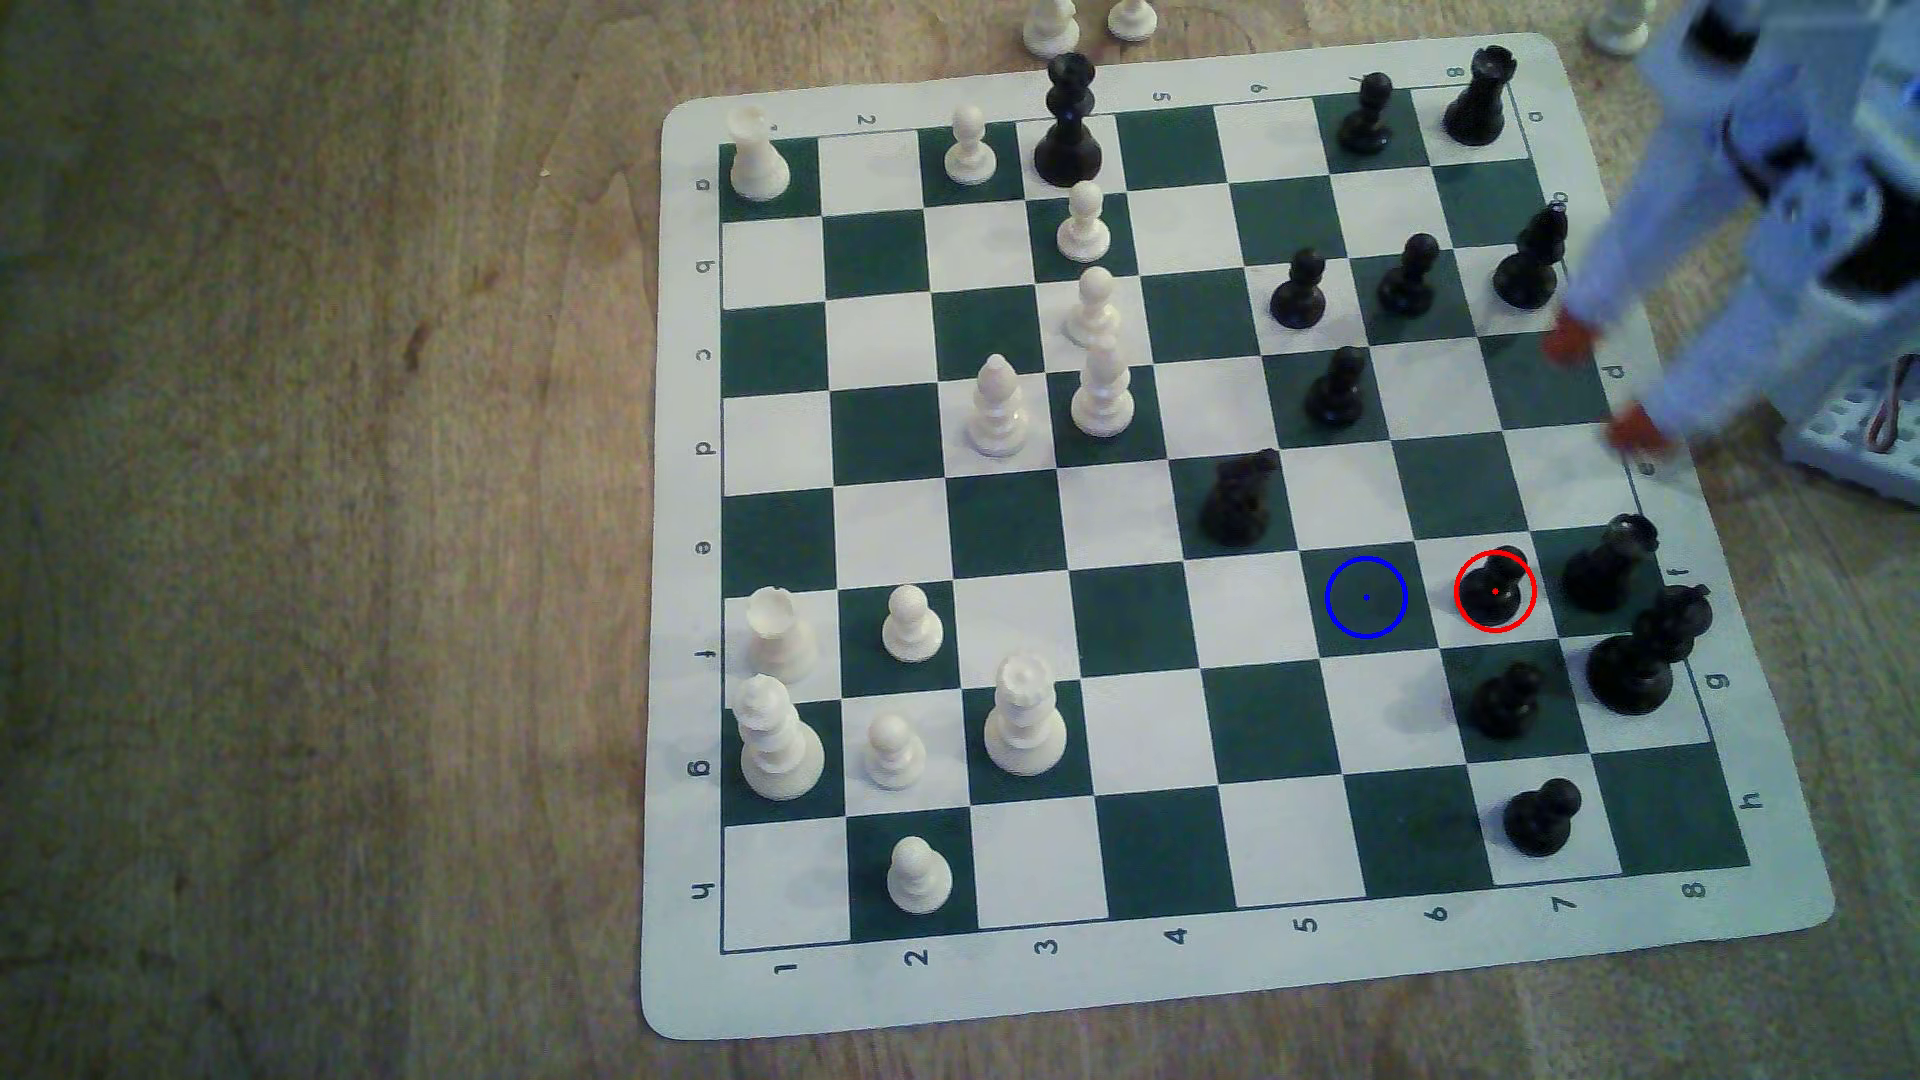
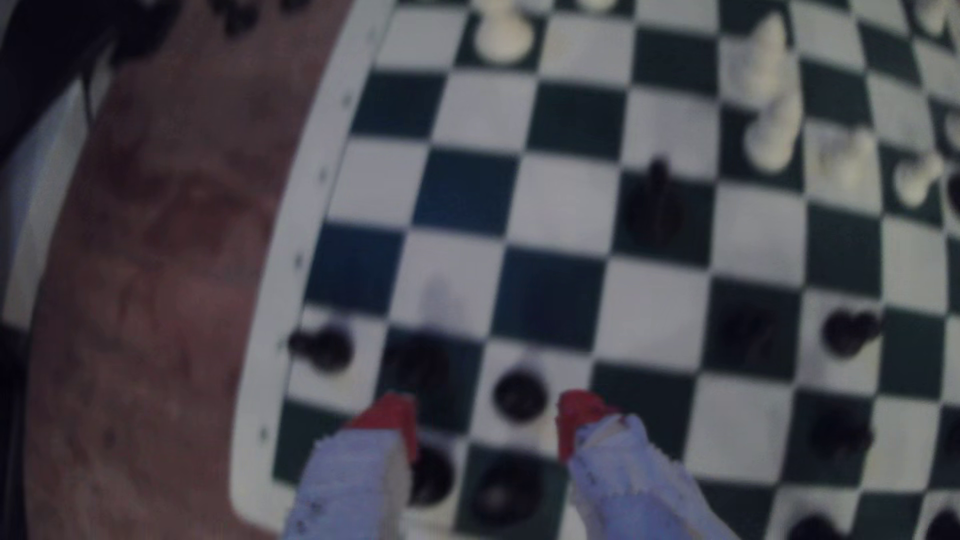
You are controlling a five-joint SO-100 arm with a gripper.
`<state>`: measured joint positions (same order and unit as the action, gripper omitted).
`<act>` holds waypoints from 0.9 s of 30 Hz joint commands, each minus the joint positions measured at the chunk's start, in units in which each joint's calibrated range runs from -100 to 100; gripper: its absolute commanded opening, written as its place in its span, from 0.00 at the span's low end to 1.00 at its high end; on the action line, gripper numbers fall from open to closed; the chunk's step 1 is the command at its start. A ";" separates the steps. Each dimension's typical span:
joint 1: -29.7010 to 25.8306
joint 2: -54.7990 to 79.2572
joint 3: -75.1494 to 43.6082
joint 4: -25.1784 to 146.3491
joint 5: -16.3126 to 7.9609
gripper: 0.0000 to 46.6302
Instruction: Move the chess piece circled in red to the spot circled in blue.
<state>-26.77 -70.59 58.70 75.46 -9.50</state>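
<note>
Gripper (image 1: 1605, 384) partly open, empty, over the board's edge; we judge the pawn (image 1: 1494, 590) lies below-left in the exterior view, spot (image 1: 1365, 597) just left.

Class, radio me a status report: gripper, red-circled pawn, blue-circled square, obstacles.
Gripper open, above the board's edge, holding nothing. Pawn upright on its white square, untouched. Blue-circled square next to it, free. Tall black pieces crowd the pawn's far side.

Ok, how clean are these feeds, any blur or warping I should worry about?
Exterior view: board sharp, red-ringed pawn and blue-ringed square clear, but the open gripper is motion-smeared. Wrist view: soft throughout, chessboard lines bow like a fisheye, black pieces read as dark blobs.
</note>
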 commanded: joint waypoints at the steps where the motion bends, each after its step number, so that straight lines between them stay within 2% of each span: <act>1: -5.96 2.17 -1.13 0.14 -2.64 0.34; 4: -6.04 2.08 1.59 -1.83 -3.22 0.32; 6: -6.59 2.00 3.50 -2.81 -3.91 0.36; 15: -5.18 5.65 12.11 -15.02 -4.00 0.34; 20: -2.68 7.09 13.65 -18.21 -3.61 0.34; 27: -1.90 9.89 16.82 -21.98 -3.37 0.32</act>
<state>-29.13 -61.29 75.60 55.62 -12.92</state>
